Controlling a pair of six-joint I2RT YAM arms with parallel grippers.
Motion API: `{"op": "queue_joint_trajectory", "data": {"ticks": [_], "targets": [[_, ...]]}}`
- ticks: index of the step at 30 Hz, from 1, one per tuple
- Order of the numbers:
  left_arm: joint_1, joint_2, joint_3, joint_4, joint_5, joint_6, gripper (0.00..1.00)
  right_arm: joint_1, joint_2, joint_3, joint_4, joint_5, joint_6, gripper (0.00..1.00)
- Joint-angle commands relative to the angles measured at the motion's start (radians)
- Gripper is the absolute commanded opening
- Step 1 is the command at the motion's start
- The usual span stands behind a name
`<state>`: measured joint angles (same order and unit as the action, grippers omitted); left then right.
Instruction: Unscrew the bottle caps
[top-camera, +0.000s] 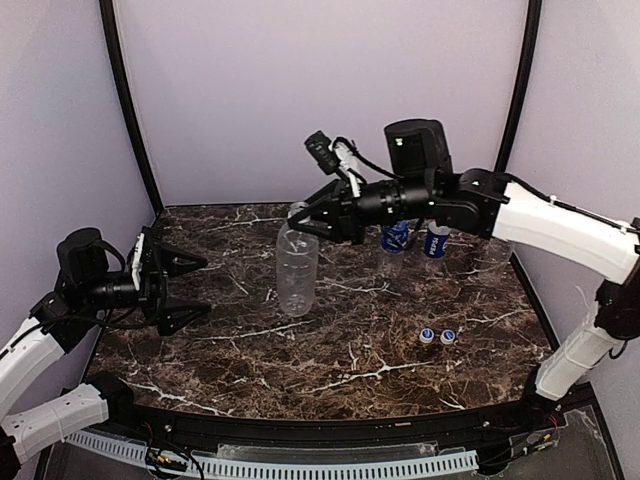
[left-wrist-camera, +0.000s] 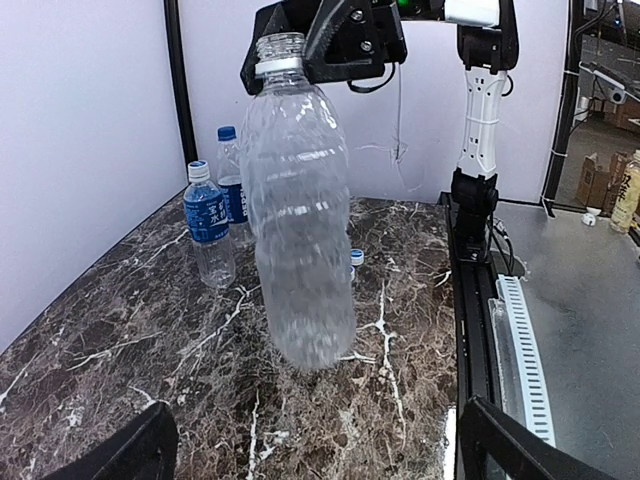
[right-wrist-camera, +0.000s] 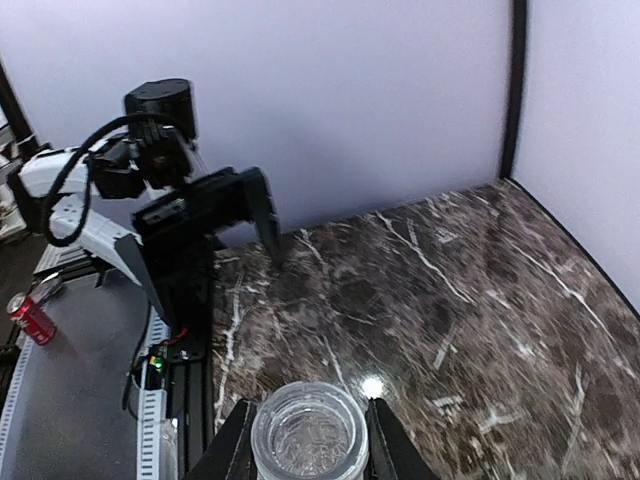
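Near the middle of the dark marbled table (top-camera: 330, 390), upright: a plain bottle (top-camera: 297, 270) of clear, unlabelled plastic. Mouth open, no cap on it; bare screw threads and a white collar ring plain to see in the left wrist view. From the right wrist camera, looking nearly level across the table: just the round open mouth at the bottom edge of the picture.

Clamped around the neck of that bottle: the right gripper (top-camera: 300, 222), reaching in from the right on a long black-and-white arm. One finger (right-wrist-camera: 232, 445) tight against each side of the rim, closed on it. Base of the bottle blurred in the left wrist view, so no telling there whether resting on the marble or just off it.

Farther back and to the right, partly hidden behind the right arm: two labelled bottles (top-camera: 395, 240) with dark blue wraps, standing close together. Caps on both, one white-and-blue and one blue, as seen from the left wrist.

Toward the front right of the table, well apart from the plain bottle: two loose caps (top-camera: 427, 336), white-and-blue, lying side by side and almost touching.

At the left edge of the table: the left gripper (top-camera: 190, 290), fingers spread wide with nothing between them, pointing toward the plain bottle yet well clear of it.

All around: pale lilac walls (top-camera: 300, 90).
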<state>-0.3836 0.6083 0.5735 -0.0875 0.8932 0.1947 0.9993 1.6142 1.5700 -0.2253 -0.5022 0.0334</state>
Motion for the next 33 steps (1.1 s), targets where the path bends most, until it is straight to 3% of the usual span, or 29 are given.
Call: {"op": "queue_joint_trajectory", "data": {"ticks": [1, 6, 11, 15, 20, 23, 33], "targets": [[0.008, -0.022, -0.048, 0.002, -0.025, -0.005, 0.99, -0.102, -0.225, -0.196, -0.209, 0.342, 0.12, 0.0], [0.008, -0.027, -0.059, 0.019, -0.029, -0.013, 0.99, -0.337, -0.474, -0.418, -0.3, 0.61, 0.233, 0.0], [0.01, -0.031, -0.053, -0.01, -0.039, 0.005, 0.99, -0.562, -0.618, -0.595, -0.298, 0.676, 0.231, 0.0], [0.011, -0.025, -0.057, -0.001, -0.036, 0.007, 0.99, -0.691, -0.642, -0.678, -0.222, 0.685, 0.173, 0.0], [0.013, -0.029, -0.045, -0.018, -0.04, 0.015, 0.99, -0.827, -0.648, -0.738, -0.207, 0.798, 0.207, 0.0], [0.015, -0.03, -0.043, -0.036, -0.04, 0.027, 0.99, -0.917, -0.675, -0.799, -0.15, 0.786, 0.213, 0.0], [0.015, -0.025, -0.042, -0.026, -0.043, 0.025, 0.99, -0.989, -0.745, -0.946, 0.046, 0.788, 0.158, 0.0]]}}
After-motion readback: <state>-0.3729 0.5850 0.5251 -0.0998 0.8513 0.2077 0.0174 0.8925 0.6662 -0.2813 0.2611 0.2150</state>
